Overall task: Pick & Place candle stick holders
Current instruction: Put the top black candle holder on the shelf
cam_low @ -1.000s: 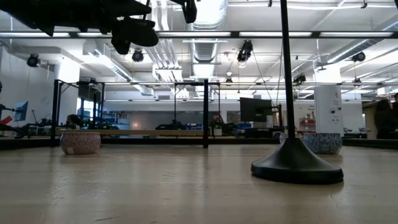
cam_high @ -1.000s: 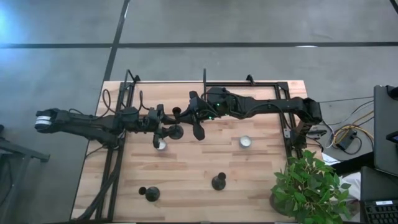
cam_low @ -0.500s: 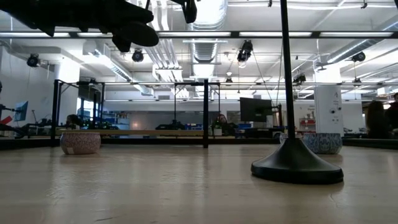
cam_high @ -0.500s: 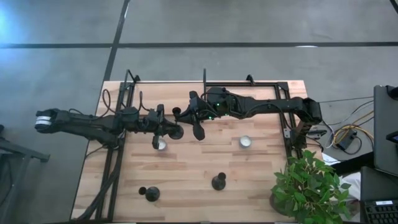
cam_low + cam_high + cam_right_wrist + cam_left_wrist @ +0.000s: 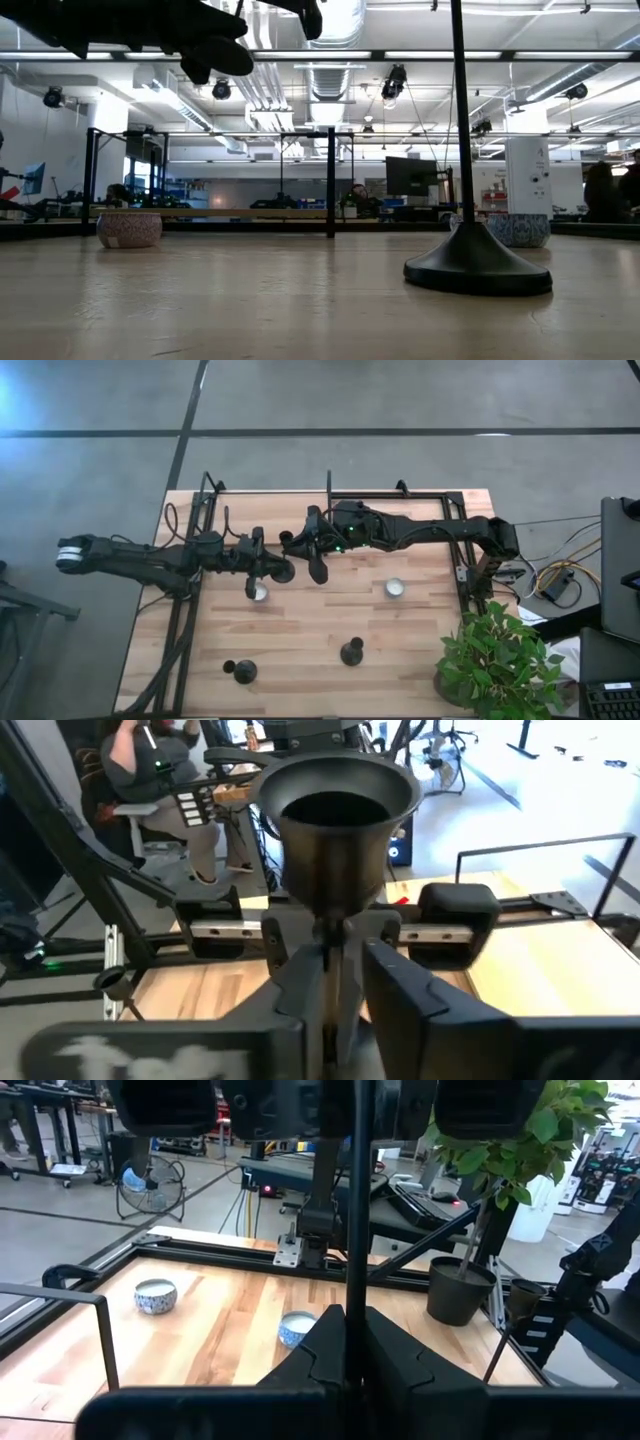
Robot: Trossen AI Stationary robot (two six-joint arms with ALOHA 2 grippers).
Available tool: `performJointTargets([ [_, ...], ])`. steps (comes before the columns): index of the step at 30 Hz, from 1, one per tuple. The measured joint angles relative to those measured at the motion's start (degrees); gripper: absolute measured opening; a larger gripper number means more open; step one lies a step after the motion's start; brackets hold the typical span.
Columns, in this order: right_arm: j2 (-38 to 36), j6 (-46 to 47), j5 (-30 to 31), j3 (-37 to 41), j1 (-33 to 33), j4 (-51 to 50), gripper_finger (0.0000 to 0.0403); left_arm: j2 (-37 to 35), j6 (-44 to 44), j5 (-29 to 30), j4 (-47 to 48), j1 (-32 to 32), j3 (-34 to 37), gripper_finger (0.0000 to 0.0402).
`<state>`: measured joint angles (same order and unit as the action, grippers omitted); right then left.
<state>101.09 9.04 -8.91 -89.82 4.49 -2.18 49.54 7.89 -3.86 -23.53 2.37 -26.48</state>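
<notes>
A black candle stick holder hangs in the air between my two grippers over the table's middle. Its round base shows in the high view, its cup in the right wrist view. My left gripper is shut on its thin stem. My right gripper stands slightly open, a finger on either side of the stem just below the cup. A second holder stands on its round base near the front edge. A third is at the front left. My left gripper pinches the holder's thin stem between its two fingers, coming level from the table's left and lying across the stem. The holder is lifted clear of the table. My right gripper: a narrow gap shows beside the stem; I cannot tell whether a finger touches it.
Two low round tealight cups sit on the wooden table. A potted plant stands at the front right corner. A black metal frame runs along the far edge and both sides.
My left gripper has shut on the holder's stem without shifting its place. The holder has stayed where it was, clear of the table.
</notes>
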Motion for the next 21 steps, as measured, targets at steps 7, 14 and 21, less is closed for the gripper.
performJointTargets([
  [7, -3.3, -0.5, 2.9, 0.0, 0.2, -9.8, 0.0164, -0.6, -0.8, -0.3, 0.0, 0.1, 0.0, 0.0020],
  [14, -6.9, -2.3, 8.8, 0.0, 0.8, -28.2, 0.0237, -2.6, -2.3, 3.7, 0.0, 1.0, 0.0, 0.0020],
  [21, -12.9, 0.7, 21.6, 0.1, 0.9, -40.4, 0.0254, -5.8, -4.3, 9.9, 0.0, 3.9, 0.0, 0.0020],
])
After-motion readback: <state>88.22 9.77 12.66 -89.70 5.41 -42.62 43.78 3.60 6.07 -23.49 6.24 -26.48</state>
